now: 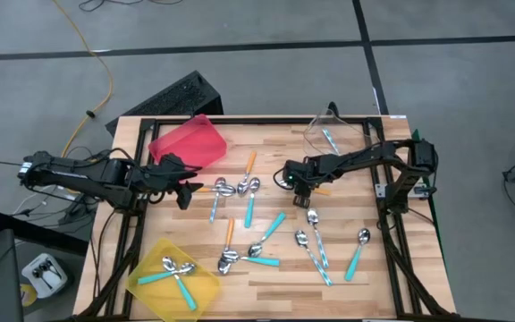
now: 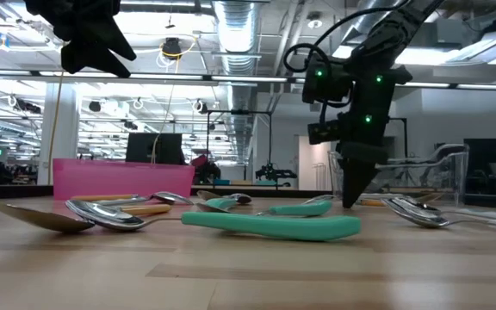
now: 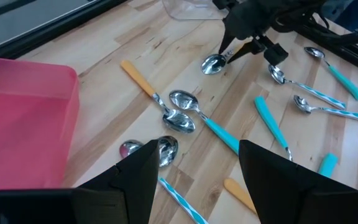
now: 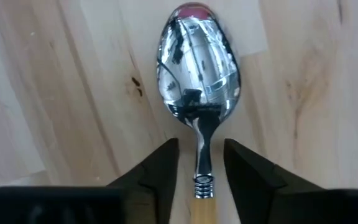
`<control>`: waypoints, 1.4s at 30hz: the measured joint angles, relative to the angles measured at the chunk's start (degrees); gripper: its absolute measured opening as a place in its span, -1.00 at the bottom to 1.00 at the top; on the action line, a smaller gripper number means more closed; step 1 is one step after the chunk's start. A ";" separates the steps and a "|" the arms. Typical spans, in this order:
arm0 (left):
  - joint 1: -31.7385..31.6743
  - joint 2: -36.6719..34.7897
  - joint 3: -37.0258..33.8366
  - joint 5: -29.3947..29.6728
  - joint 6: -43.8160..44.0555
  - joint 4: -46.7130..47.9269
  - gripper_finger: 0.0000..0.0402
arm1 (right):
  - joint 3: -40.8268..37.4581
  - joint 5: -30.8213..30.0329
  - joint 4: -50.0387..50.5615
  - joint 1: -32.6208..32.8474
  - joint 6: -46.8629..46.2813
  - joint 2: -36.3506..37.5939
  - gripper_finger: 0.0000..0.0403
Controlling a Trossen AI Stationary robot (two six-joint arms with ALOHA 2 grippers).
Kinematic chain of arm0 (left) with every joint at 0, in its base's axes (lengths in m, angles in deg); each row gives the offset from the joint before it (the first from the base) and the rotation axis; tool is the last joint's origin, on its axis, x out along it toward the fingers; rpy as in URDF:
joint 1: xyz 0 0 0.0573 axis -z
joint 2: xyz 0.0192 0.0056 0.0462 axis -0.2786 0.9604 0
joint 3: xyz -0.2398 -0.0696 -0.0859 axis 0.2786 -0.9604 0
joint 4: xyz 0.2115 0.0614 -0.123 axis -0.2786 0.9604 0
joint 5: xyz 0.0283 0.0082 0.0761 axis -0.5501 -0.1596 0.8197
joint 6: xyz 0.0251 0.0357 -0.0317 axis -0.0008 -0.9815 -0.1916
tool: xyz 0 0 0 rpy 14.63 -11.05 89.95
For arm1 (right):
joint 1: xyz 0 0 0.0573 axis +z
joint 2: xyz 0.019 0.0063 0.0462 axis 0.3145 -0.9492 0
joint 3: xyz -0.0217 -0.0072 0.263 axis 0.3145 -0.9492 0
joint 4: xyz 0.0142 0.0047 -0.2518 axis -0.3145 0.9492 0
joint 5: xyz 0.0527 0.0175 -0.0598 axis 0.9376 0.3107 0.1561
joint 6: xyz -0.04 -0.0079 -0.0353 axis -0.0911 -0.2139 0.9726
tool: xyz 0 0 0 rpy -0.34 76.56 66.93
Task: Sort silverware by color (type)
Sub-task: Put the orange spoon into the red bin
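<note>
Spoons with teal [image 1: 358, 255], orange [image 1: 230, 234] and light blue [image 1: 316, 250] handles lie flat and scattered on the wooden table [image 1: 418, 277]. My right gripper [image 4: 201, 165] points steeply down near the table's middle, open. Its fingers stand on either side of the metal neck of an orange-handled spoon [image 4: 197, 68] with a gap at each side, and their tips are low at the tabletop [image 2: 351, 196]. That spoon's bowl [image 3: 214, 63] lies flat beyond the fingers. My left gripper [image 3: 197, 177] hangs open above the table's left part [image 1: 186, 190] and holds nothing.
A red bin [image 1: 188, 141] stands at the far left. At the near left, a yellow bin [image 1: 173, 277] holds teal spoons. The clear bin [image 1: 333, 132] at the far right holds a light blue spoon. A black frame [image 1: 392, 215] runs along the table's edges.
</note>
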 joint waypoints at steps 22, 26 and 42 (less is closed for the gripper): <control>0.00 -3.80 0.00 -0.39 -1.77 -0.07 0.02 | 1.82 -1.26 -3.23 2.56 -7.74 7.21 -0.88; 0.00 -7.86 0.00 -0.16 -2.75 -0.30 0.02 | 3.14 -1.64 -14.09 3.37 -7.72 9.59 -0.91; 0.00 -23.78 0.06 2.27 -10.91 -5.81 0.02 | 21.76 -1.90 -57.51 2.69 -3.05 -9.11 -0.91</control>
